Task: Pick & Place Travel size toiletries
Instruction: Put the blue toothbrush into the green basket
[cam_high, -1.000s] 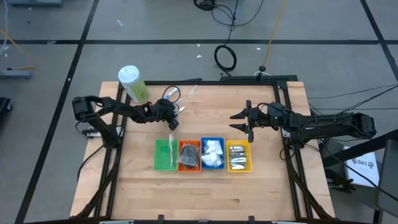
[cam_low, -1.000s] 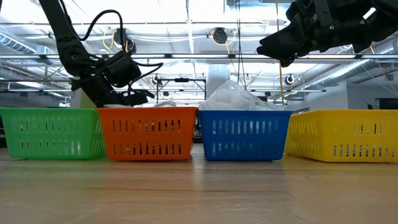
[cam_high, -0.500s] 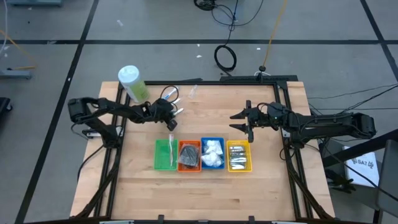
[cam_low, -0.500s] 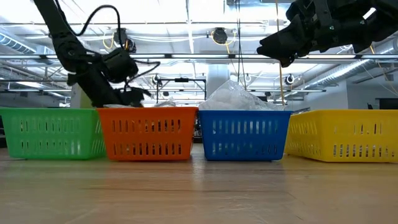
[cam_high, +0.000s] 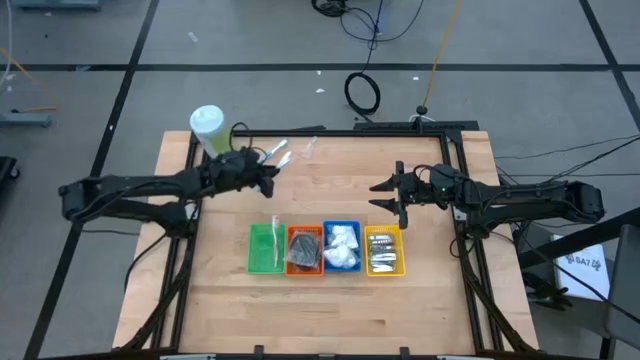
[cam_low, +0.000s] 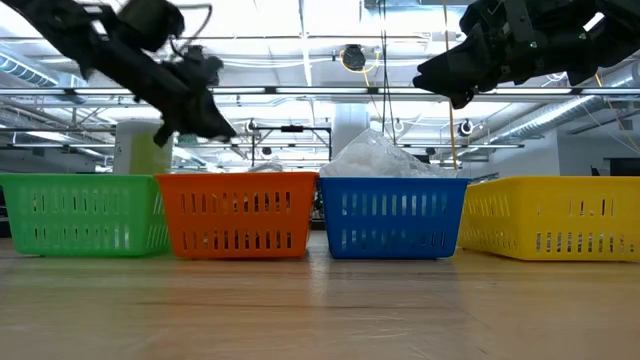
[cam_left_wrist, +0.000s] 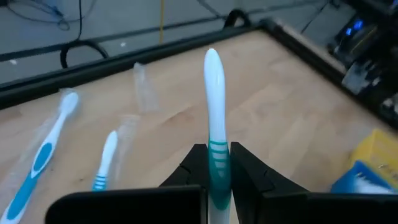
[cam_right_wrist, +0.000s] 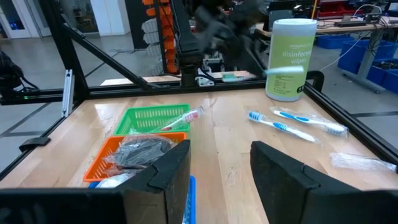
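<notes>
Nearest along the desk (cam_high: 330, 300) stands a row of bins: green (cam_high: 265, 248), orange (cam_high: 304, 250), blue (cam_high: 342, 247), yellow (cam_high: 384, 250). Behind them, the right claw (cam_high: 385, 196) hangs with fingers apart, holding nothing. Farther back, the left claw (cam_left_wrist: 217, 169) is clamped on a toothbrush (cam_left_wrist: 214, 109), lifted above the desk. Two more toothbrushes (cam_right_wrist: 292, 123) lie near the bottle (cam_high: 210, 130).
</notes>
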